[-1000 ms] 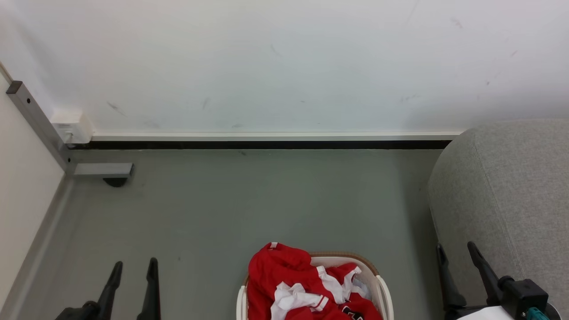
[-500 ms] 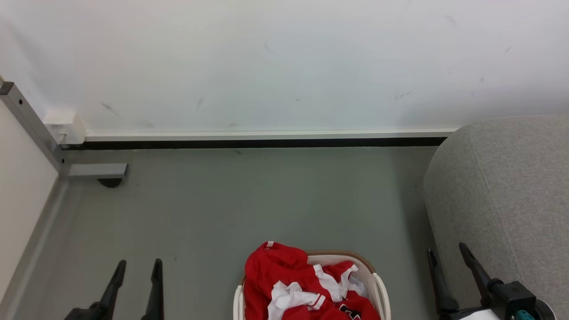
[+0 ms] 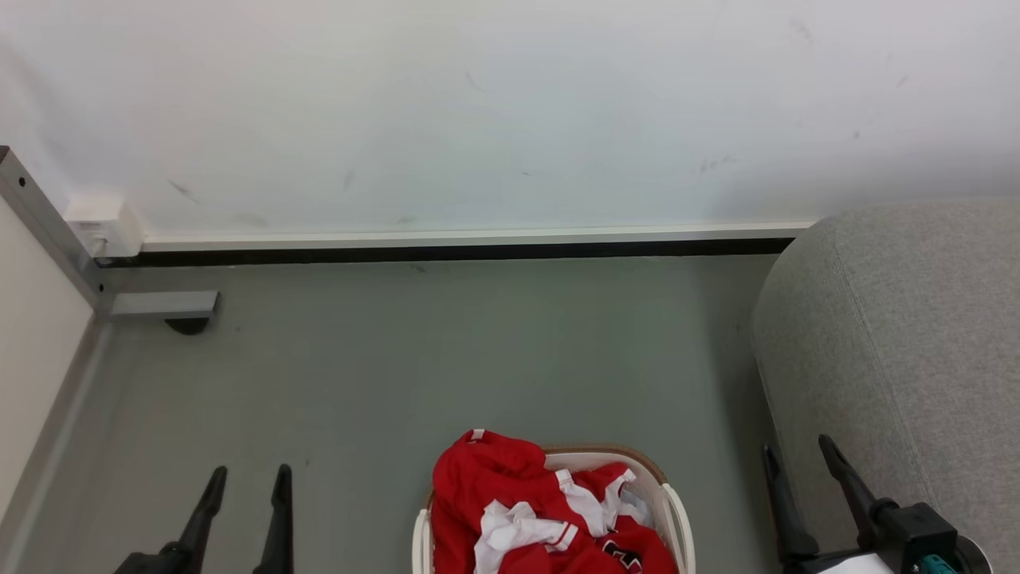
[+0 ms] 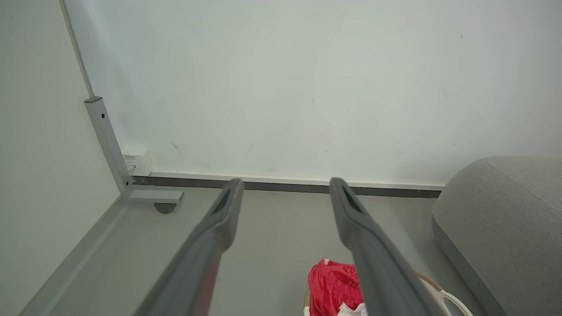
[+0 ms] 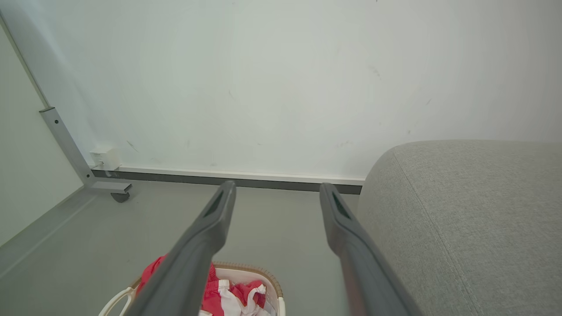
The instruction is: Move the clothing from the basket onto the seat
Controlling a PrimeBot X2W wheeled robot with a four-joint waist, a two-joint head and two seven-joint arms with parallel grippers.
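The red clothing (image 3: 510, 494) with white trim lies heaped in the cream basket (image 3: 673, 510) at the bottom middle of the head view. It also shows in the left wrist view as red clothing (image 4: 331, 285) and in the right wrist view as clothing (image 5: 219, 292) inside the basket (image 5: 270, 281). The grey seat (image 3: 900, 335) stands to the right. My left gripper (image 3: 245, 477) is open over bare floor, left of the basket. My right gripper (image 3: 797, 450) is open beside the seat's edge, right of the basket. Both hold nothing.
A white wall with a dark skirting strip (image 3: 446, 253) runs along the back. A grey metal post with a foot and castor (image 3: 163, 307) stands at the far left, next to a pale panel (image 3: 32, 351). Grey floor (image 3: 446, 351) lies between wall and basket.
The whole head view has shifted a little, so the camera moved. Both grippers stay open and empty, and the clothing lies as before.
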